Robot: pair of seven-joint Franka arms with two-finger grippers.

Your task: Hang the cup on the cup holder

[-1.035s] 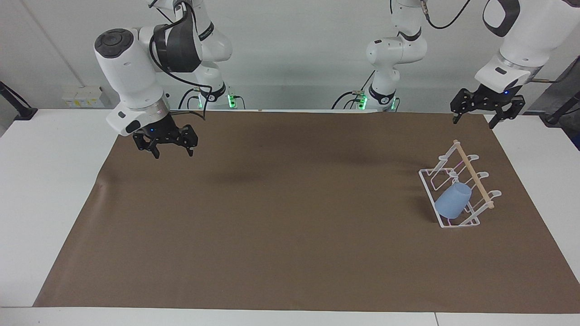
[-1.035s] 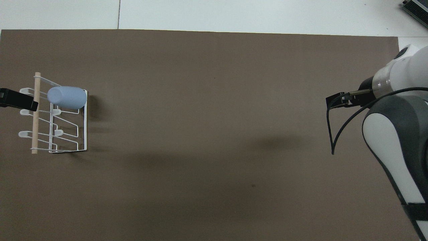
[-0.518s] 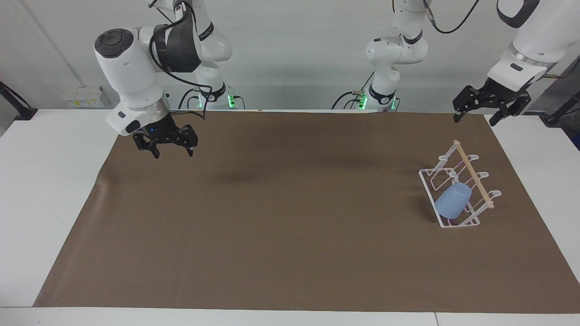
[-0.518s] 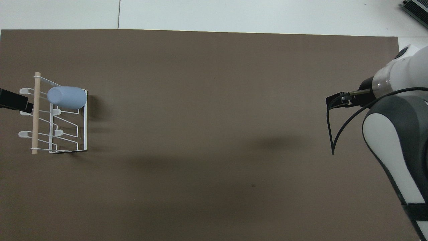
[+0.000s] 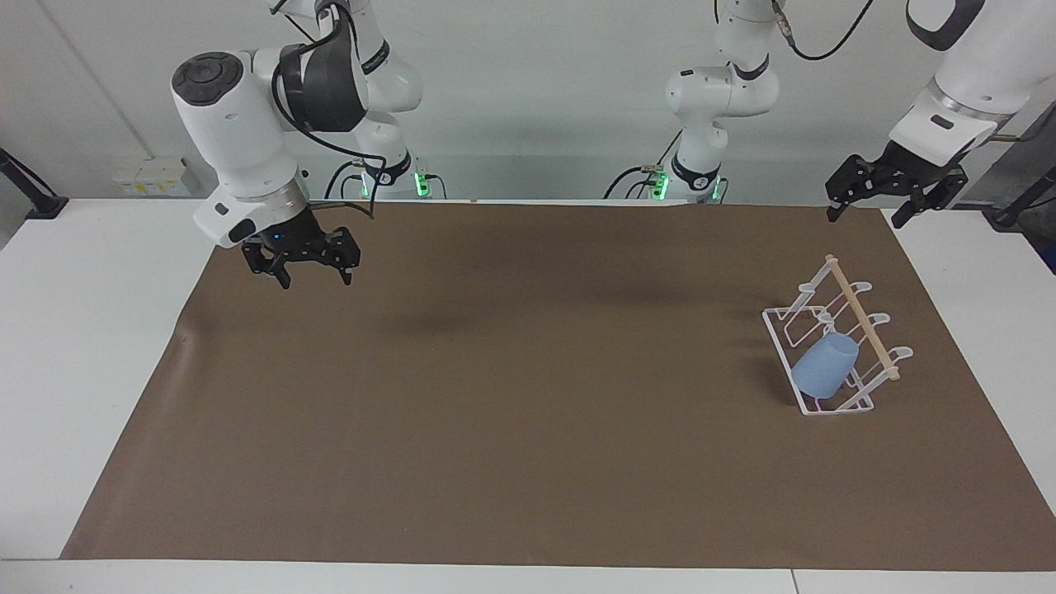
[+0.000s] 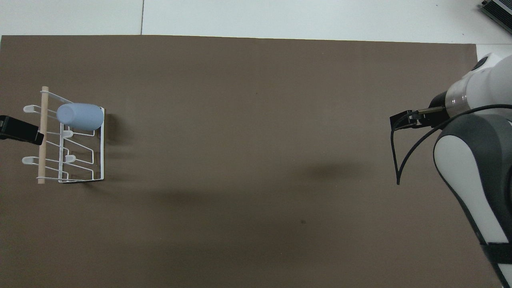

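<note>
cup (image 5: 825, 365): I see it hung on a prong of the cup holder (image 5: 837, 330), rim slanting down toward the base frame, at the end of the rack farthest from the robots. Nothing is touching it.
cup holder: on the brown mat (image 5: 528, 379) at the left arm's end of the bench (image 5: 82, 330), wooden rod along its top. It hasn't shifted over the last second.
left gripper (image 5: 895, 183): this is what changed. It has shifted only slightly, already high above the table, and now hangs over the mat's corner nearest the left arm's base. Its fingers are spread and hold nothing.
left gripper, overhead: only a dark tip shows at the frame edge beside the rod; read from the facing view, it is well above the rack, not on it.
right gripper (image 5: 301, 254): waiting over the mat at the right arm's end, fingers apart, empty. No motion in the last second.
meaning: I judge the hang done and the left arm clear. The cup stayed put after release, so the seat looks stable.
risk: low; the arm's path is already clear of the rack.
</note>
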